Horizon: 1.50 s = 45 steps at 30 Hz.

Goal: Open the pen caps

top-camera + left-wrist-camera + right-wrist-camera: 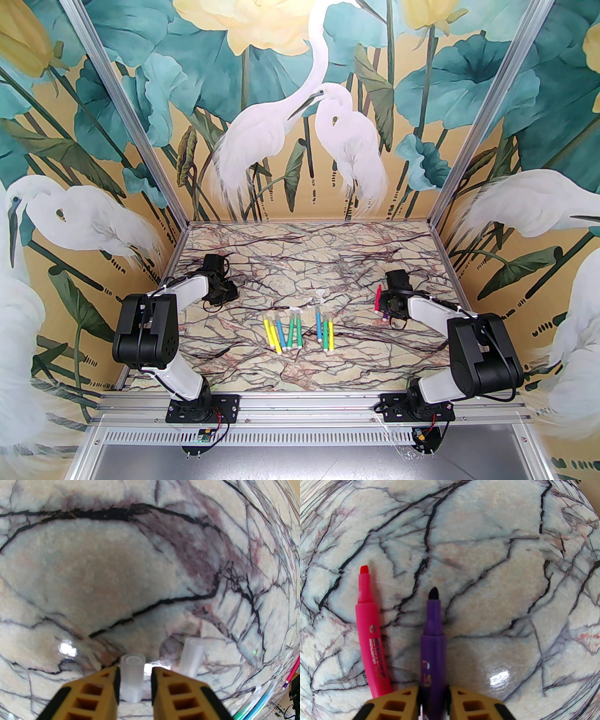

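Cap point(132, 679): clear, sits right between the fingers of my left gripper point(135, 668), open end pointing away from the wrist. It looks tight against the left finger. A bright slit shows between it and the right finger, so these jaws stand slightly apart and aren't pinching. Second cap point(192, 659) lies tilted on the table point(93, 573) just beyond the right fingertip, apart from the first. Purple pen point(433, 644) runs out from between the fingers of my right gripper point(433, 688), uncapped, its dark tip well ahead of the fingertips. Thin dark slits show on both sides of the barrel, so I read these jaws as slightly apart too, loose around the pen. Pink pen point(370, 632) lies just left of the left finger, also uncapped, tip pointing the same way, close beside the purple one but not touching it. From above, the other pens point(325, 335) lie side by side in two bunches between the two grippers, well apart from both sets of fingers. I can't tell at that size whether they're capped.
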Each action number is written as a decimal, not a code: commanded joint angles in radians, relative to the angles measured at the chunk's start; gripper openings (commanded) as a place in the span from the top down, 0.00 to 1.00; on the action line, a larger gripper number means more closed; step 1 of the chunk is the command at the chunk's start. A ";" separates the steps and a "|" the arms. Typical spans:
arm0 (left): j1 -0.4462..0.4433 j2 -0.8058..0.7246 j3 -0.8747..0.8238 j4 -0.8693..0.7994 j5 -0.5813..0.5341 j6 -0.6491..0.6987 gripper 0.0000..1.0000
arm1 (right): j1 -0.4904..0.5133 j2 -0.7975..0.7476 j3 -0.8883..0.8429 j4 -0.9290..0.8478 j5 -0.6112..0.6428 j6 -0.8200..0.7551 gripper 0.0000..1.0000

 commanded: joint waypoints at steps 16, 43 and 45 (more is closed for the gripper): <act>0.006 -0.087 0.009 -0.017 0.032 -0.013 0.57 | 0.004 -0.205 0.011 -0.095 0.007 -0.032 0.55; -0.052 -0.388 -0.125 0.195 0.468 -0.017 0.28 | 0.280 -0.369 0.102 -0.249 -0.114 -0.085 0.48; -0.075 -0.399 -0.124 0.196 0.476 -0.010 0.28 | 0.302 -0.361 0.108 -0.254 -0.116 -0.090 0.48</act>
